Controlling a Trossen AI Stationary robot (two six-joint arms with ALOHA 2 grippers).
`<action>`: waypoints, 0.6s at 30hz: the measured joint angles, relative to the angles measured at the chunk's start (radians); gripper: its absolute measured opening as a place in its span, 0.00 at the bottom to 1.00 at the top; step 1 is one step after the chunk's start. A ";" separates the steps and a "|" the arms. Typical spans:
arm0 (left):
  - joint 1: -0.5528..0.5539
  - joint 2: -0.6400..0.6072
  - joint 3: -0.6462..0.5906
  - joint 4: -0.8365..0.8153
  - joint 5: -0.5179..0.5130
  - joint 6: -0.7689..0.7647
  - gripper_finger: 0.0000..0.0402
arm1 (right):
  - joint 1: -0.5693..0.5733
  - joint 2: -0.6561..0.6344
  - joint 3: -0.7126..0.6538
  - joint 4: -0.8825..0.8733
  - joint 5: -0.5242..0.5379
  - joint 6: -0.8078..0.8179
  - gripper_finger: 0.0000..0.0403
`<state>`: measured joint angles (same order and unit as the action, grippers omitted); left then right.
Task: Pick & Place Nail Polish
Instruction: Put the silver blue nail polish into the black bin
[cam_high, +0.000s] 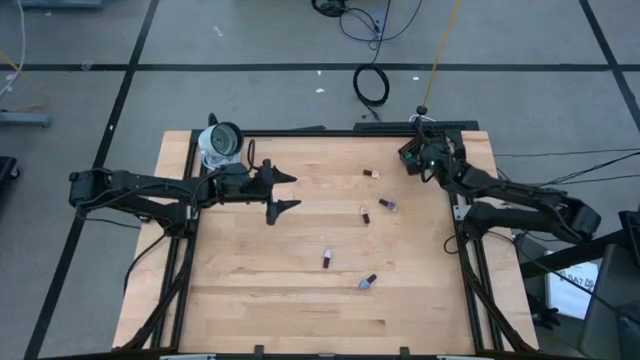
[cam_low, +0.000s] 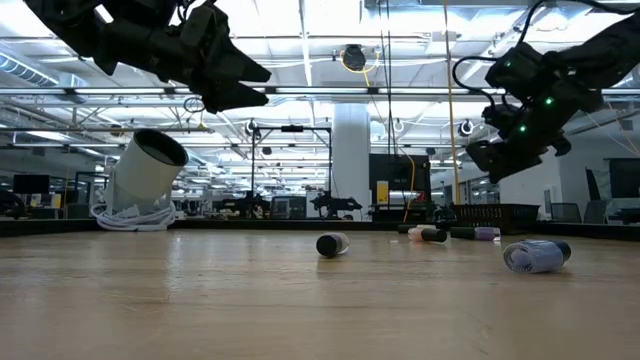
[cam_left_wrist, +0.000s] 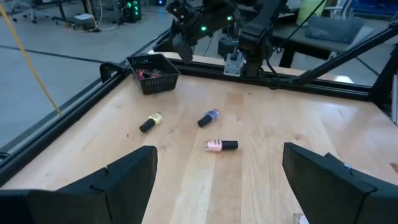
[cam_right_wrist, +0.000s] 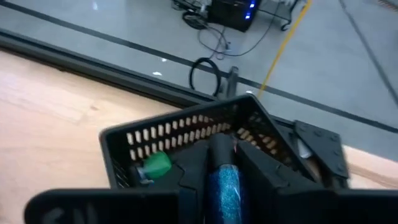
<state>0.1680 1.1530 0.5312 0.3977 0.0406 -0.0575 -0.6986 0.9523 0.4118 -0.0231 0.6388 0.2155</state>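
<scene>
The right gripper (cam_right_wrist: 225, 180) hangs over the black basket (cam_right_wrist: 180, 134) at the counter's (cam_high: 250, 300) far right corner, fingers pinching a glittery blue nail polish bottle (cam_right_wrist: 224, 186). The left gripper (cam_high: 283, 190) hovers near the far left, fingers spread and holding nothing. Five bottles lie scattered mid-counter, among them a purple one (cam_high: 387, 204).

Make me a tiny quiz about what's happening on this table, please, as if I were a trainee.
1. True or false: the left gripper holds a bottle.
2. What colour is the bottle in the right gripper?
3. That bottle hangs over: A) the white cup B) the black basket C) the bare table

Key: 1 false, its jaws are open and empty; 2 blue; 3 B.
</scene>
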 joint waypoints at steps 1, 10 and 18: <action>0.000 0.000 0.000 0.000 0.000 0.000 0.85 | -0.012 0.008 0.000 0.019 -0.021 0.000 0.14; 0.000 0.000 0.000 -0.003 0.001 0.001 0.85 | -0.088 0.103 0.000 0.109 -0.066 -0.030 0.17; 0.000 0.000 0.000 -0.003 0.001 0.002 0.85 | -0.115 0.147 0.000 0.121 -0.067 -0.013 0.30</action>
<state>0.1680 1.1534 0.5312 0.3943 0.0418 -0.0559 -0.8135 1.0998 0.4118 0.0978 0.5716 0.2022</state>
